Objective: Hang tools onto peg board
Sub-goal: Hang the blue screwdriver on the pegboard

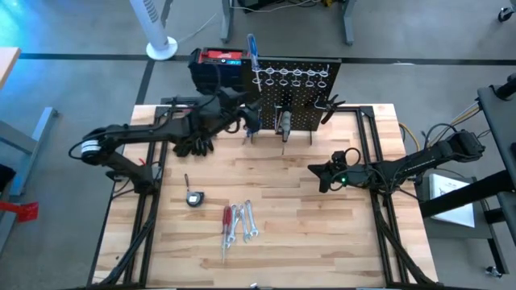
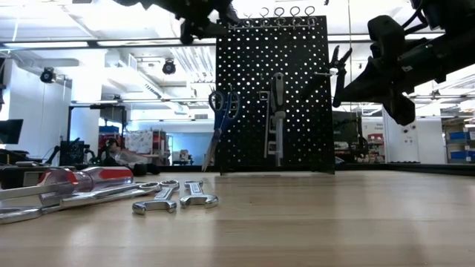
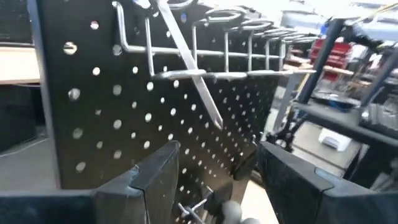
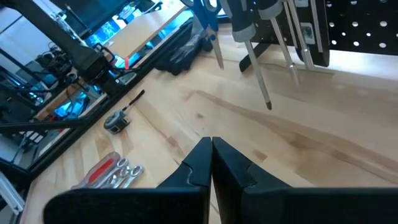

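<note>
1. Black perforated upright peg board [image 1: 294,93] stands at the far edge of the light wooden slatted table [image 1: 306,234]; a row of silver ring hooks [image 1: 289,77] runs along its top.
2. Blue-handled screwdriver [image 1: 251,50] sits in the leftmost ring, handle above the board's top; its silver shaft [image 3: 186,62] slants down across the board face in the left wrist view.
3. Blue-handled scissors [image 2: 220,111] hang on the board's left part; a grey-handled tool [image 2: 277,111] hangs near the middle; dark pliers [image 2: 338,70] hang at the board's right edge.
4. Left hand [image 1: 242,113] is at the board's upper left, just beside the screwdriver; fingers [image 3: 155,177] apart, nothing between them.
5. Right hand [image 1: 321,173] hovers above the table, right of centre, well apart from the board; fingers [image 4: 202,165] pressed together, holding nothing.
6. Still on the table near the front: red-handled screwdriver [image 1: 226,219] and silver wrenches [image 1: 246,221], lying side by side.
7. Small round tape measure [image 1: 193,196] lies left of these; grey-black work gloves [image 1: 193,145] lie beside the board's left foot; a red-topped black box [image 1: 218,64] sits behind the board.
</note>
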